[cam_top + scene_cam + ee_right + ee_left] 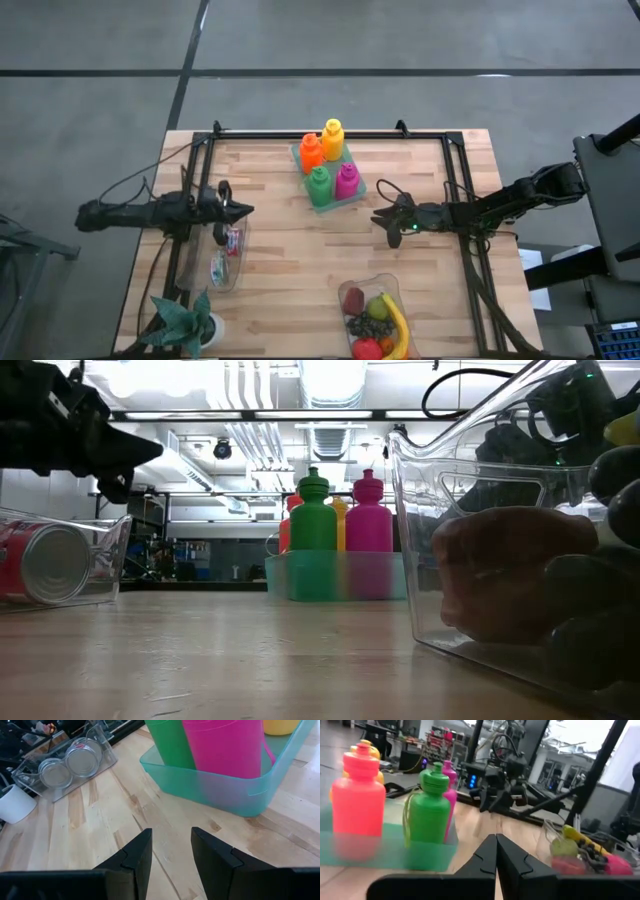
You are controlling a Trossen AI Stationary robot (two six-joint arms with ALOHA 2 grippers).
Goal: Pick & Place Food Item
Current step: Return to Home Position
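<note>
Left claw (496,842): fingers pressed together, nothing between them. I see it hanging near the left edge of the light wooden surface (290,250), raised above the rear end of a long clear plastic bin (112,560) and not touching it.

That bin lies along the left edge. The task's items are inside it: a green-and-white labelled can (218,268) and a red-labelled can (45,565). Both lie on their sides, one beside the other, silver ends showing.

Right claw (171,835): fingers spread, holding nothing. It sits low over the surface, right of centre and pointing inward, well apart from the bin of cans.

Near it, by the middle of the rear edge, a teal translucent plastic tray (355,195) holds four upright squeeze bottles:
- orange bottle (311,152)
- yellow bottle (333,138)
- green bottle (319,185)
- pink bottle (347,180)

At the front edge (the low camera's side), right of centre, a second clear fruit bin (345,293) holds a yellow banana (397,325), red and green pieces, and dark grapes.

A small green plant in a white pot (185,322) stands at the front-left corner, just beside the can bin's front end.
</note>
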